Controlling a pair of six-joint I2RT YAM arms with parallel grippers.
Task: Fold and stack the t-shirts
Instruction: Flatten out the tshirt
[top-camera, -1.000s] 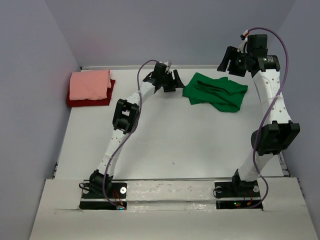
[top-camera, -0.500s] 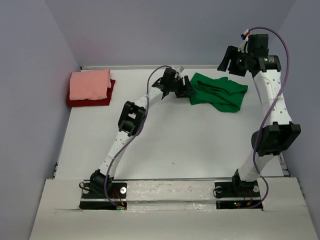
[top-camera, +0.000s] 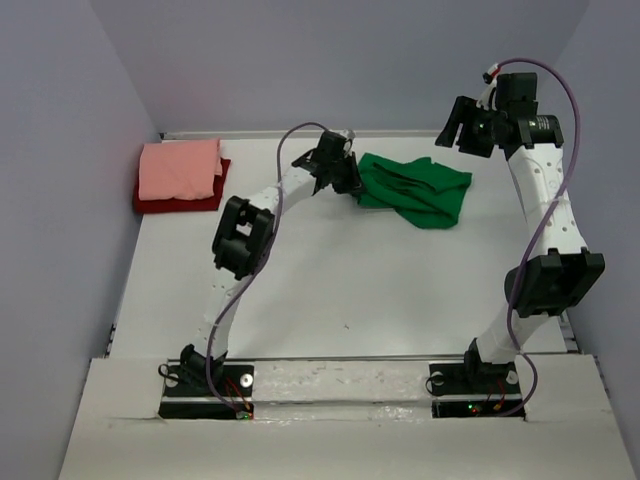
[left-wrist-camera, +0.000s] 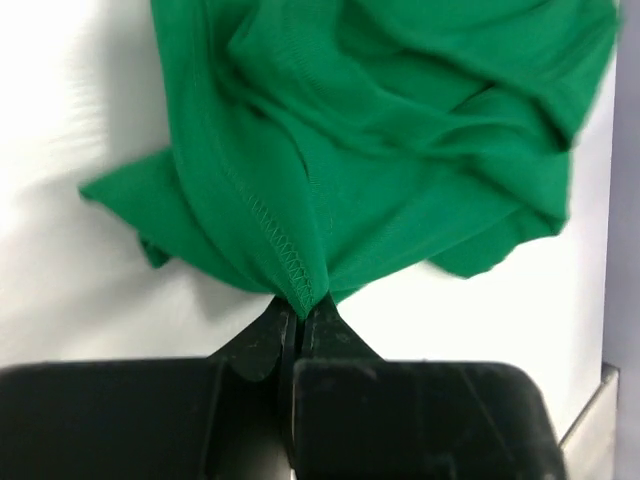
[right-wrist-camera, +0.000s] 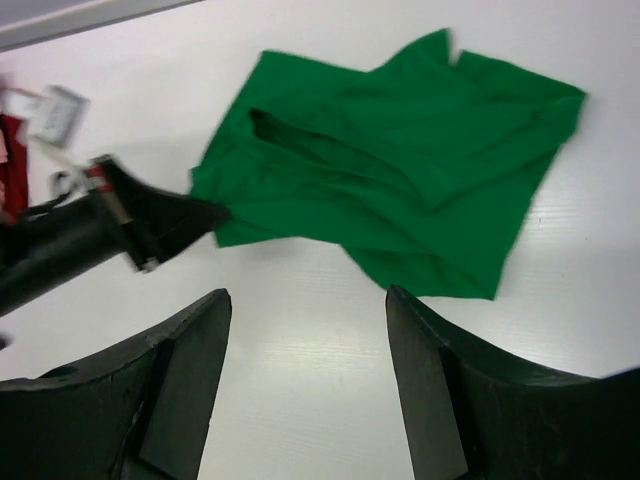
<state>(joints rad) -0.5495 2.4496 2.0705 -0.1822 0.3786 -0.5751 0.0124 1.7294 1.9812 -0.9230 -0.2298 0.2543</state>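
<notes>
The left gripper (top-camera: 348, 183), from above, sits at the left edge of the crumpled green t-shirt (top-camera: 415, 190) toward the far side, well apart from the salmon-pink tee (top-camera: 180, 168) lying on the dark red tee (top-camera: 175, 204), while the right gripper (top-camera: 458, 122) hangs wide open, empty. The left wrist view shows us jaws pinched shut on a stitched hem, perhaps several layers bunched; the right wrist shows the cloth rumpled beyond that gripper's spread jaws. We fear so thin a nip may slip, or drag the bundle without spreading it.
</notes>
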